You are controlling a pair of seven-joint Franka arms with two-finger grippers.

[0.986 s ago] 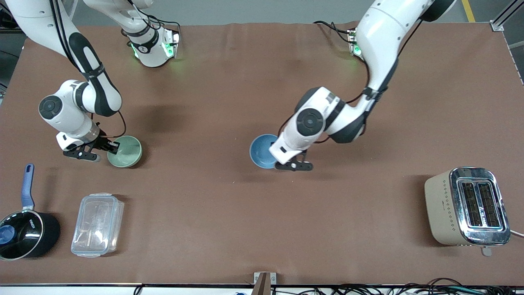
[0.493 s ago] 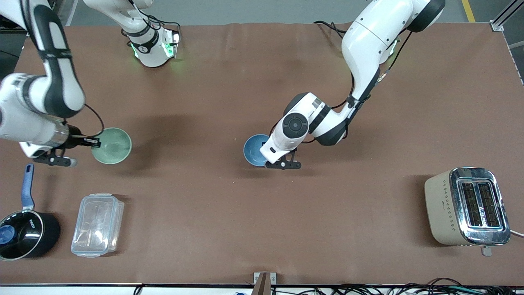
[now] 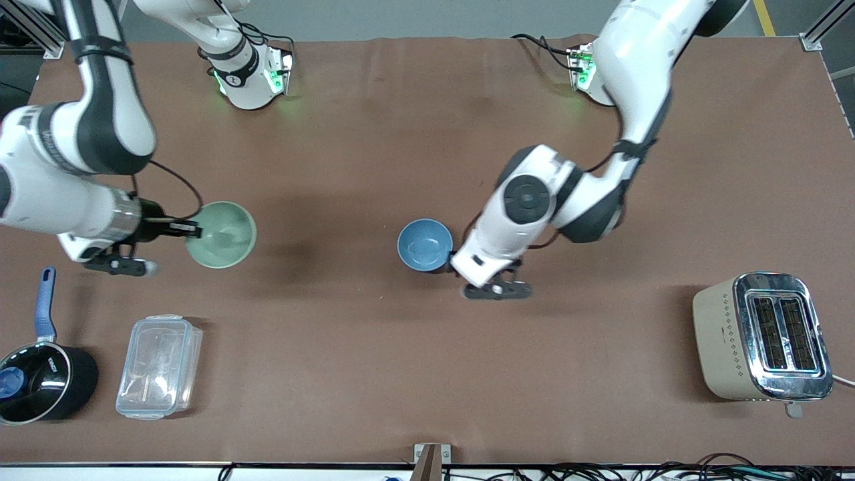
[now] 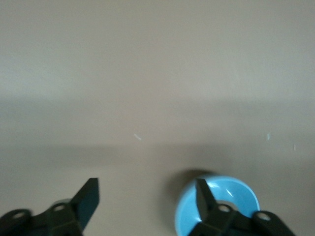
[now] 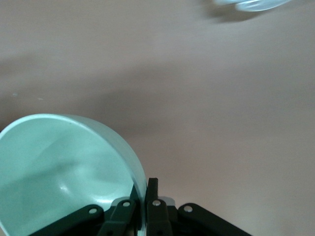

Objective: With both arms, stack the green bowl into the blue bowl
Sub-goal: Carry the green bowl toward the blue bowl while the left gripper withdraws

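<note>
Green bowl (image 3: 221, 235): small, round, pale sage, smooth matte, plain inside, no markings. It is lifted off the brown surface (image 3: 374, 361), held by its rim toward the right arm's end. Right pincer (image 3: 188, 230) is clamped on that rim; the right wrist view shows the two fingers (image 5: 153, 199) pressed together, the thin bowl wall (image 5: 74, 167) between them.

Blue bowl (image 3: 425, 245): small, round, light blue, plain, same size as the green one, sitting on the surface near the middle. Left pincer (image 3: 453, 262) is well above the bowl with its fingers spread apart; in the left wrist view one finger (image 4: 202, 191) is over the blue bowl (image 4: 231, 189), the other well clear. The bowls are well apart.

Black saucepan (image 3: 41, 382) with blue handle has small white writing on its rim, unreadable. Clear lidded container (image 3: 159, 366) is beside it. Beige toaster (image 3: 761, 336) on the left arm's side, no legible label.
</note>
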